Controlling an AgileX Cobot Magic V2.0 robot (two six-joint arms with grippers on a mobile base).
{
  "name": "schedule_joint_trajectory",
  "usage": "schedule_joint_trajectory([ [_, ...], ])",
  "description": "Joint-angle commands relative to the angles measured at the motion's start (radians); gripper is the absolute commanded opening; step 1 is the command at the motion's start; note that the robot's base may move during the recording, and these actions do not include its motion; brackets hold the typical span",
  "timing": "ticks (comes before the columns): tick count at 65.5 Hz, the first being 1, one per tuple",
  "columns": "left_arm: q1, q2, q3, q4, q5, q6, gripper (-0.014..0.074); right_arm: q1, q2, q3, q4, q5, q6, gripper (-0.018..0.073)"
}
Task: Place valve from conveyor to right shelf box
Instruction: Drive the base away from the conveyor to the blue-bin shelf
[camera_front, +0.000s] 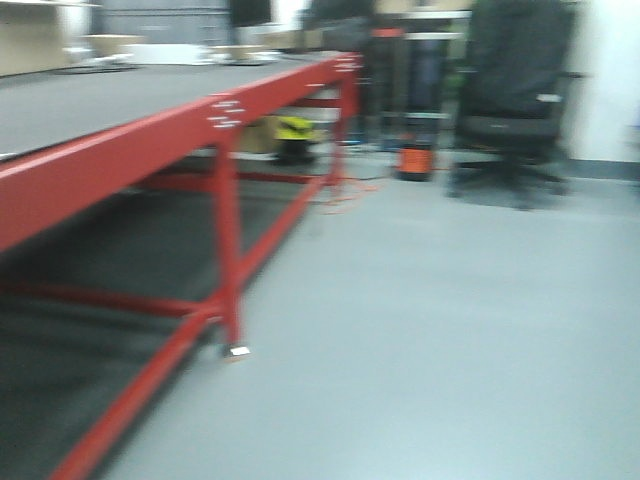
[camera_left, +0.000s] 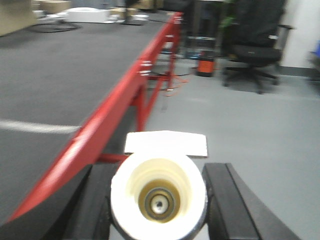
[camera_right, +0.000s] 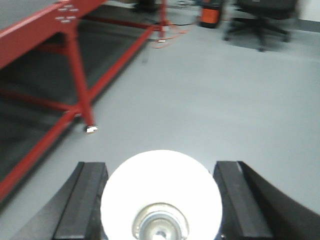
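Note:
The conveyor (camera_front: 90, 100) is a wide dark grey belt on a red frame (camera_front: 150, 140) at the left; it also shows in the left wrist view (camera_left: 55, 75). My left gripper (camera_left: 157, 172) is shut on a white valve (camera_left: 125, 195) with a cream hollow end, held beside the belt's red edge over the floor. My right gripper (camera_right: 161, 170) is shut on a second white round valve (camera_right: 161, 190), held over the grey floor right of the red frame legs (camera_right: 75, 65). The right shelf box is out of view.
A black office chair (camera_front: 515, 90) and an orange device (camera_front: 415, 160) stand at the far end. A yellow object (camera_front: 295, 128) sits under the conveyor. White and tan boxes (camera_left: 90, 15) lie at the belt's far end. Grey floor (camera_front: 450, 330) stretches right.

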Motion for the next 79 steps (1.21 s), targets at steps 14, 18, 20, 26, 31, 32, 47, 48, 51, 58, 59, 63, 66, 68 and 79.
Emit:
schedule_joint_trajectory([
  [14,0.002,-0.008,-0.006,-0.019,-0.058,0.000,-0.0111,-0.003,-0.011,-0.009,-0.005,-0.081,-0.007,-0.0162],
  [18,0.002,-0.008,-0.006,-0.019,-0.058,0.000,-0.0111,-0.003,-0.011,-0.009,-0.005,-0.081,-0.007,-0.0162],
  [20,0.002,-0.008,-0.006,-0.019,-0.058,0.000,-0.0111,-0.003,-0.011,-0.009,-0.005,-0.081,-0.007,-0.0162],
  [26,0.002,-0.008,-0.006,-0.019,-0.058,0.000,-0.0111,-0.003,-0.011,-0.009,-0.005,-0.081,-0.007,-0.0162],
  [31,0.002,-0.008,-0.006,-0.019,-0.058,0.000,-0.0111,-0.003,-0.011,-0.009,-0.005,-0.081,-0.007,-0.0162],
  [32,0.002,-0.008,-0.006,-0.019,-0.058,0.000,-0.0111,-0.003,-0.011,-0.009,-0.005,-0.081,-0.007,-0.0162],
  [47,0.002,-0.008,-0.006,-0.019,-0.058,0.000,-0.0111,-0.003,-0.011,-0.009,-0.005,-0.081,-0.007,-0.0162],
  [48,0.002,-0.008,-0.006,-0.019,-0.058,0.000,-0.0111,-0.003,-0.011,-0.009,-0.005,-0.081,-0.007,-0.0162],
  [51,0.002,-0.008,-0.006,-0.019,-0.058,0.000,-0.0111,-0.003,-0.011,-0.009,-0.005,-0.081,-0.007,-0.0162],
  [58,0.002,-0.008,-0.006,-0.019,-0.058,0.000,-0.0111,-0.003,-0.011,-0.009,-0.005,-0.081,-0.007,-0.0162],
  [59,0.002,-0.008,-0.006,-0.019,-0.058,0.000,-0.0111,-0.003,-0.011,-0.009,-0.005,-0.081,-0.007,-0.0162],
  [63,0.002,-0.008,-0.006,-0.019,-0.058,0.000,-0.0111,-0.003,-0.011,-0.009,-0.005,-0.081,-0.007,-0.0162],
  [66,0.002,-0.008,-0.006,-0.019,-0.058,0.000,-0.0111,-0.003,-0.011,-0.009,-0.005,-0.081,-0.007,-0.0162],
  [68,0.002,-0.008,-0.006,-0.019,-0.058,0.000,-0.0111,-0.003,-0.011,-0.009,-0.005,-0.081,-0.007,-0.0162],
  [79,0.002,-0.008,-0.006,-0.019,-0.058,0.000,-0.0111,-0.003,-0.011,-0.009,-0.005,-0.081,-0.007,-0.0162],
])
